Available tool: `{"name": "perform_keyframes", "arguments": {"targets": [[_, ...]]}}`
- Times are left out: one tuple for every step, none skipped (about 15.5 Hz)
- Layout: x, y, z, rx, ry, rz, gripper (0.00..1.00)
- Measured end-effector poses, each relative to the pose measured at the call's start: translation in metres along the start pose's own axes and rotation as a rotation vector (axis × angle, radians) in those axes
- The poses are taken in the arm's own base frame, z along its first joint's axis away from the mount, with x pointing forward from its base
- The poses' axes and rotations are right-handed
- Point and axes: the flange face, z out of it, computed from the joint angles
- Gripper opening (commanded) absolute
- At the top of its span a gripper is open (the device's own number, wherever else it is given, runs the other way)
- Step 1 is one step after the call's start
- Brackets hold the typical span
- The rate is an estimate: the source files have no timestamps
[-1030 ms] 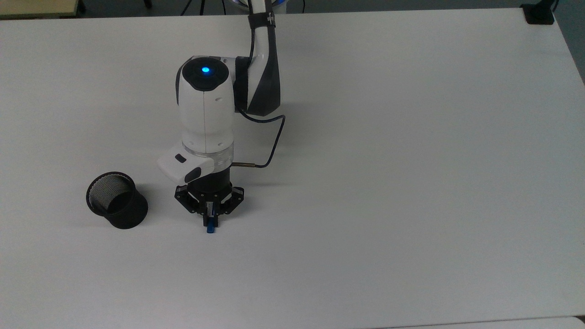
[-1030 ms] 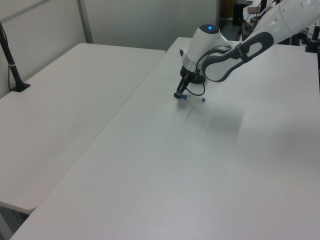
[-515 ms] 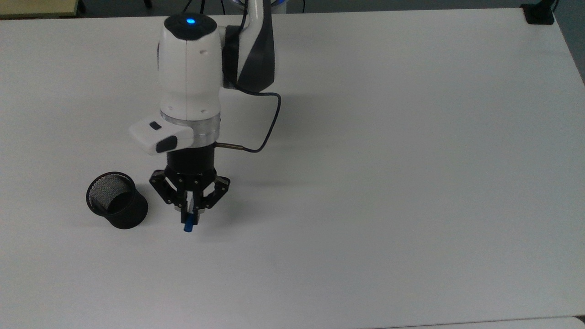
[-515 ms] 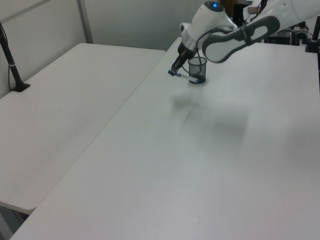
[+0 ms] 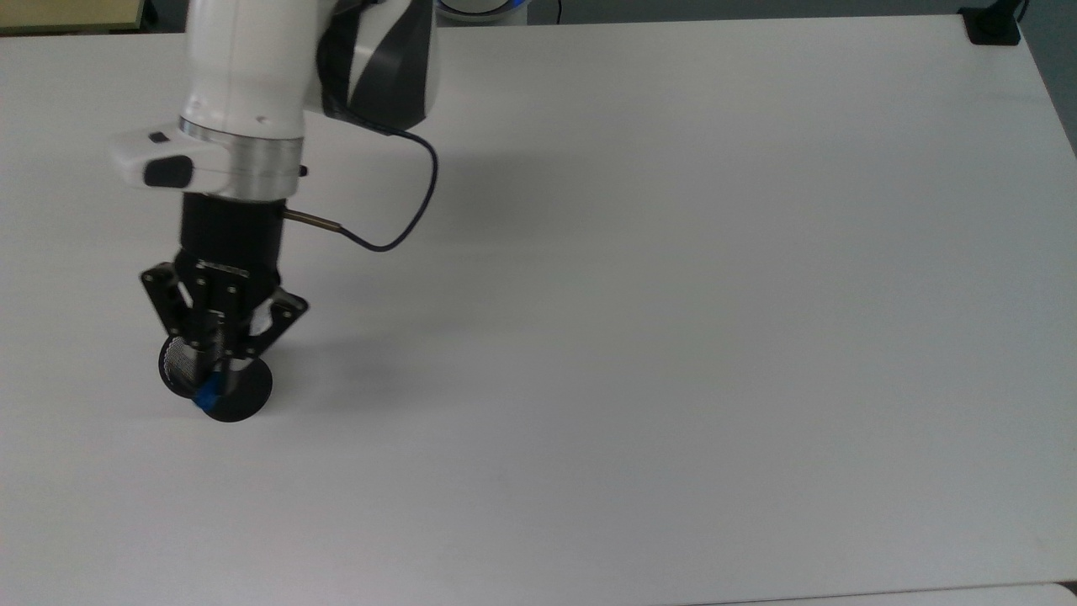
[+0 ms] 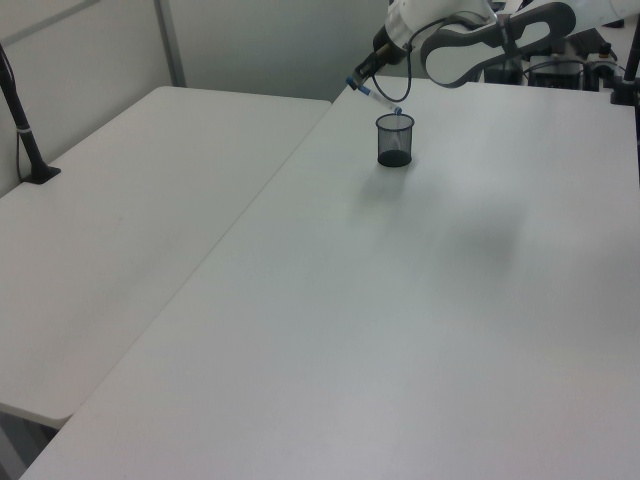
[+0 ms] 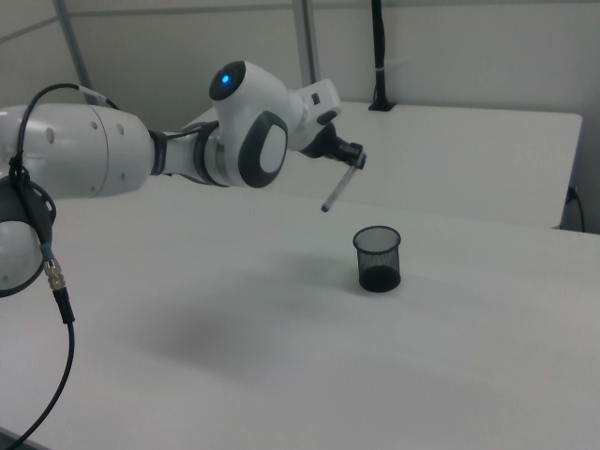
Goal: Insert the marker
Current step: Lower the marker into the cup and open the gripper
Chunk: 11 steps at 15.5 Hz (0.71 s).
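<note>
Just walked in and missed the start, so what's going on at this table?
A robot arm's gripper is shut on a white marker with blue ends, holding it tilted in the air above the white table. A black mesh cup stands upright on the table. In the right view the marker's lower tip hangs above the cup and short of its rim, so the marker is not yet inside.

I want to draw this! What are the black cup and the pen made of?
The black cup looks like fine wire mesh, probably metal: you can see through its wall, and its finish is dull. The marker, held tilted above it in the gripper, looks like smooth white plastic with blue ends, though that is a guess.
</note>
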Motion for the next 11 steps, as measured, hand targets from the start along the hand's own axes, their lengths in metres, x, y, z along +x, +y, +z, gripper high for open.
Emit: {"name": "perform_keyframes", "arguments": {"targets": [[0.001, 0.01, 0.0, -0.008, 0.027, 0.011, 0.11], [0.002, 0.021, -0.001, -0.016, 0.053, 0.021, 0.11], [0.001, 0.032, -0.001, -0.022, 0.083, 0.03, 0.12], [-0.001, 0.04, 0.001, -0.026, 0.11, 0.036, 0.12], [-0.006, 0.046, 0.004, -0.028, 0.133, 0.041, 0.12], [-0.012, 0.051, 0.009, -0.03, 0.148, 0.043, 0.12], [-0.019, 0.054, 0.015, -0.032, 0.153, 0.043, 0.12], [-0.026, 0.055, 0.022, -0.033, 0.155, 0.041, 0.12], [-0.032, 0.056, 0.028, -0.032, 0.161, 0.04, 0.12], [-0.037, 0.056, 0.034, -0.029, 0.175, 0.038, 0.12], [-0.042, 0.055, 0.039, -0.026, 0.193, 0.036, 0.12]]}}
